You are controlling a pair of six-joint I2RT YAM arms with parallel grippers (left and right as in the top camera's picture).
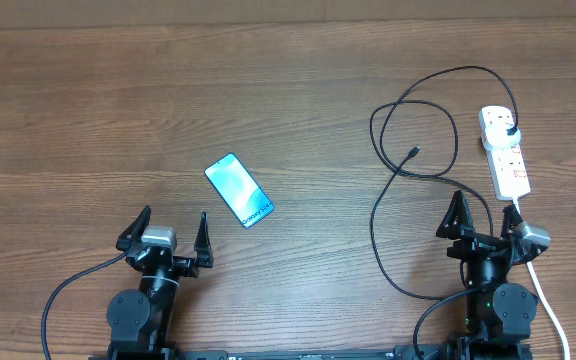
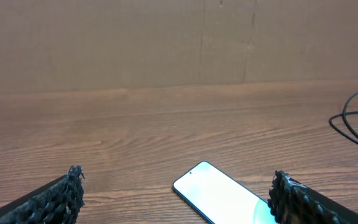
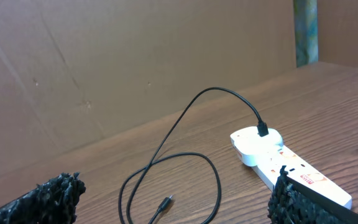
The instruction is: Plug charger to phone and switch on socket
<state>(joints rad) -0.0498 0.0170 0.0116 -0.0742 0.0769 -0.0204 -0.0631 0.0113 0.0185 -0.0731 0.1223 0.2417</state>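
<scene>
The phone (image 1: 239, 189) lies flat and diagonal left of centre, its light blue screen up; it also shows in the left wrist view (image 2: 219, 194). My left gripper (image 1: 172, 228) is open and empty just near and left of it. The black charger cable (image 1: 408, 170) loops on the right, its free connector tip (image 1: 412, 152) lying on the wood, also seen in the right wrist view (image 3: 165, 203). Its plug (image 1: 509, 130) sits in the far end of the white socket strip (image 1: 505, 153), which also shows in the right wrist view (image 3: 291, 166). My right gripper (image 1: 484, 218) is open and empty.
The socket's thick white cord (image 1: 551, 300) runs past the right arm's base to the near edge. A brown cardboard wall (image 2: 166, 43) stands behind the wooden table.
</scene>
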